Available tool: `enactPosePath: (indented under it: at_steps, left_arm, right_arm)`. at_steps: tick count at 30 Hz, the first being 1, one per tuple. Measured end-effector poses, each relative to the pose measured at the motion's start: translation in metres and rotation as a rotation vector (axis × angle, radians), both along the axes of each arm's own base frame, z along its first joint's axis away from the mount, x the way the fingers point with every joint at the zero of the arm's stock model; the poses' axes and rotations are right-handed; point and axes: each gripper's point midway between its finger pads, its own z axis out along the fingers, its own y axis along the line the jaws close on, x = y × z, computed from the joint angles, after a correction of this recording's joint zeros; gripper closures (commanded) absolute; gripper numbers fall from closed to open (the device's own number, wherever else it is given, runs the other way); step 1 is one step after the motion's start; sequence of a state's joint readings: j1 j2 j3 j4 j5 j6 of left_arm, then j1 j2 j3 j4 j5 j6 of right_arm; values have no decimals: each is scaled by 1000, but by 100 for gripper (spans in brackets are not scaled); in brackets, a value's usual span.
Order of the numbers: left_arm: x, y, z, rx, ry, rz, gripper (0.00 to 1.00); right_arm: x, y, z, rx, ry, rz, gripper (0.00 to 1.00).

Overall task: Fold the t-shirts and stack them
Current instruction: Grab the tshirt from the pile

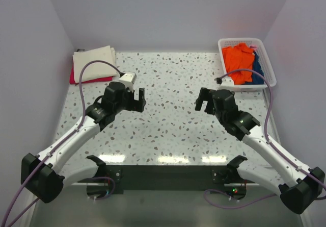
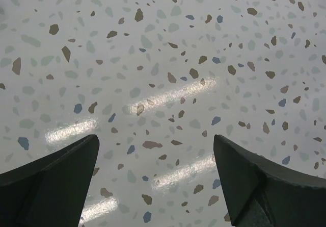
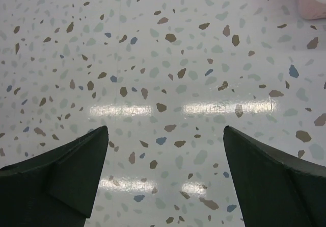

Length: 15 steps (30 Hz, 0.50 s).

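Note:
A bright orange t-shirt (image 1: 240, 58) lies crumpled in the white lattice basket (image 1: 267, 66) at the back right, over a navy one (image 1: 257, 66). A folded cream t-shirt (image 1: 93, 60) lies on a folded red one (image 1: 77, 78) at the back left. My left gripper (image 1: 136, 98) is open and empty above the bare table, right of the folded stack. My right gripper (image 1: 202, 100) is open and empty above the table, in front and left of the basket. Both wrist views show only speckled table between the fingers (image 2: 56, 176) (image 3: 61, 176). A corner of the basket shows in the right wrist view (image 3: 313, 0).
The speckled table (image 1: 168, 130) is walled by grey panels at the left, back and right. The arm bases and a dark mounting bar (image 1: 163, 178) line the near edge. Purple cables (image 1: 86, 74) loop over both arms.

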<state>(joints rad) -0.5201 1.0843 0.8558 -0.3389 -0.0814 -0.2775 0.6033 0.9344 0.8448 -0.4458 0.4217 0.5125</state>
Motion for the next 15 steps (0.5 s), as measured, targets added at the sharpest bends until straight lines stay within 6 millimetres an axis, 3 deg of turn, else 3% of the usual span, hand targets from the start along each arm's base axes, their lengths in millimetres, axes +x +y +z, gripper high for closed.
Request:
enactPosePath:
  at_steps: [9,15]
  left_arm:
    - [-3,-2,6,-20,-12,-16,0]
    - [-6,-4,14,-50,-25,-21,0]
  right_arm:
    - [3,1,-9,-37,35,3,1]
    - [37,10,-6,-116,73,8,1]
